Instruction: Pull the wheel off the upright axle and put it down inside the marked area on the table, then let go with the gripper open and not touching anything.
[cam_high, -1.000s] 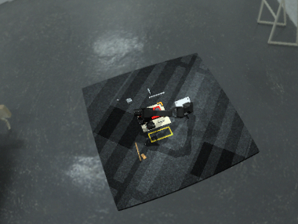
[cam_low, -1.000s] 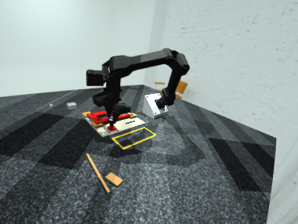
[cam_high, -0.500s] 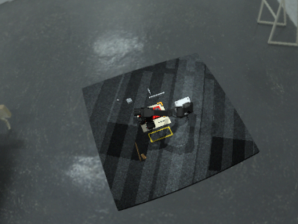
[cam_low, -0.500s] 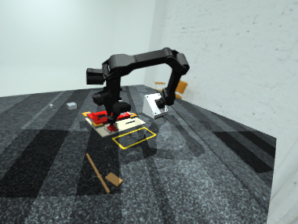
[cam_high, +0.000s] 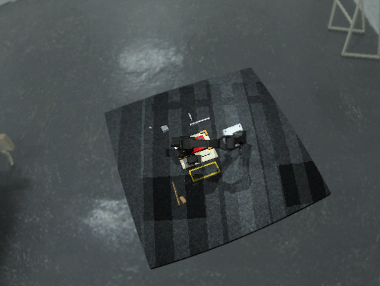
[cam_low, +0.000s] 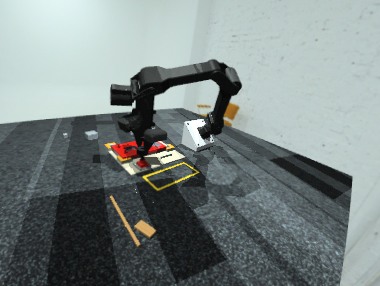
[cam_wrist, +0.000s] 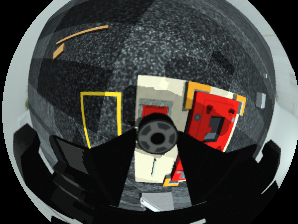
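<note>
A wooden stick (cam_low: 124, 220) and block (cam_low: 145, 229) are lying near the yellow-outlined area (cam_low: 170, 175); the arched arm's gripper (cam_wrist: 157, 163) is clamping the grey wheel (cam_wrist: 157, 135) above the board (cam_low: 150, 161).

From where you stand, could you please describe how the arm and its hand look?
The arm is matte black all over, built of chunky, angular links with rounded joint housings. It rises from a white wedge-shaped base. The hand has two flat black fingers. No cables or markings are visible.

The arm's hand (cam_low: 143, 150) reaches down over the cream board (cam_low: 150, 161), beside the yellow-outlined area (cam_low: 170, 175).
</note>
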